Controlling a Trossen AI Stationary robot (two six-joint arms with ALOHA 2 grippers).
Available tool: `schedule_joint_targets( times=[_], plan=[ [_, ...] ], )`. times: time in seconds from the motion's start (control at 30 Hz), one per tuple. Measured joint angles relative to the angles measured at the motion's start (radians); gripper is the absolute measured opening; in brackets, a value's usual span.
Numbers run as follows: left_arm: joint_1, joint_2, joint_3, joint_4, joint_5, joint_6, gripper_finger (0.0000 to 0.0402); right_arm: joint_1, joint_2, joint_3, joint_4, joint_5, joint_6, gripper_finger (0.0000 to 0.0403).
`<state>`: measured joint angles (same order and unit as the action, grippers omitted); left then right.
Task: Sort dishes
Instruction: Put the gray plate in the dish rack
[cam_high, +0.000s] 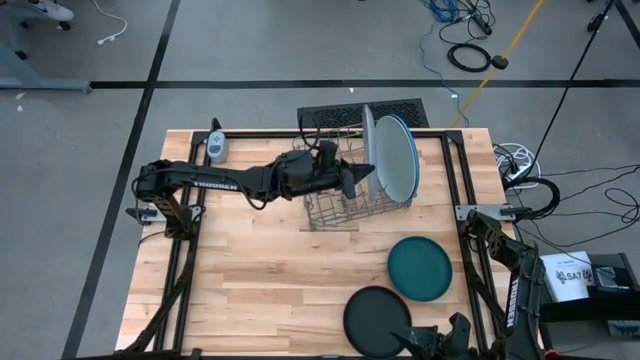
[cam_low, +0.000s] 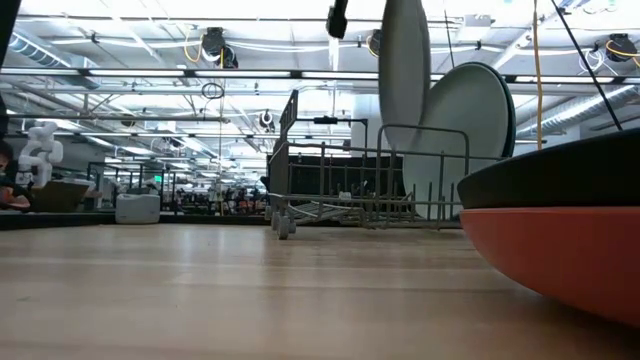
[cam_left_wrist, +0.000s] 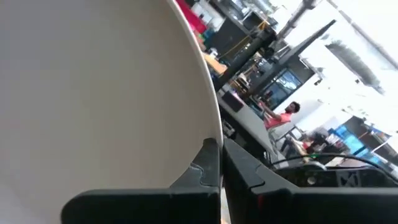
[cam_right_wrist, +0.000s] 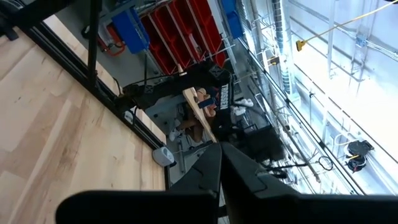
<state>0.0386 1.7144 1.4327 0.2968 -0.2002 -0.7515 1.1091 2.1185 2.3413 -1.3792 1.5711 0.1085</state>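
A large pale plate (cam_high: 369, 145) stands on edge over the grey wire dish rack (cam_high: 330, 205), with my left gripper (cam_high: 362, 177) shut on it. In the low view this plate (cam_low: 405, 70) reaches down among the rack's wires (cam_low: 330, 190). Behind it, pale blue plates (cam_high: 397, 160) lean upright in the rack. A dark teal plate (cam_high: 420, 268) lies flat on the table. A black plate (cam_high: 378, 320) lies on an orange one (cam_low: 570, 250) near the front edge. My right gripper (cam_right_wrist: 221, 162) waits shut and empty at the near right corner. My left gripper pinches the pale plate's rim (cam_left_wrist: 211, 134) between its two fingers (cam_left_wrist: 205, 168). The fingers come level from the table's left. The plate stands upright on edge, its lower part among the rack's wires. Whether it rests on the rack I cannot tell.
A white handheld device (cam_high: 216, 145) lies at the table's far left. A black grille (cam_high: 340, 113) sits behind the rack at the far edge. Bare wood (cam_high: 260, 290) stretches across the near left of the table.
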Motion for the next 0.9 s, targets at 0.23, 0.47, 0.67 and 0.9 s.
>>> schedule_joint_targets(
  times=[0.23,0.47,0.67,0.9],
  plan=[
    [0.029,0.002,-0.171,0.309,0.001,-0.081,0.0000,0.000,0.000,0.000,0.001,0.000,0.000,0.0002],
    [0.041,0.028,-0.196,0.345,0.001,-0.106,0.0000,-0.001,0.000,0.000,0.000,0.000,0.000,0.0002],
    [0.039,0.091,-0.196,0.427,-0.013,-0.128,0.0000,-0.001,0.000,0.000,0.000,0.000,0.000,0.0002],
    [0.040,0.175,-0.197,0.540,-0.039,-0.137,0.0000,-0.001,0.000,0.000,-0.001,-0.001,0.001,0.0002]
  ],
)
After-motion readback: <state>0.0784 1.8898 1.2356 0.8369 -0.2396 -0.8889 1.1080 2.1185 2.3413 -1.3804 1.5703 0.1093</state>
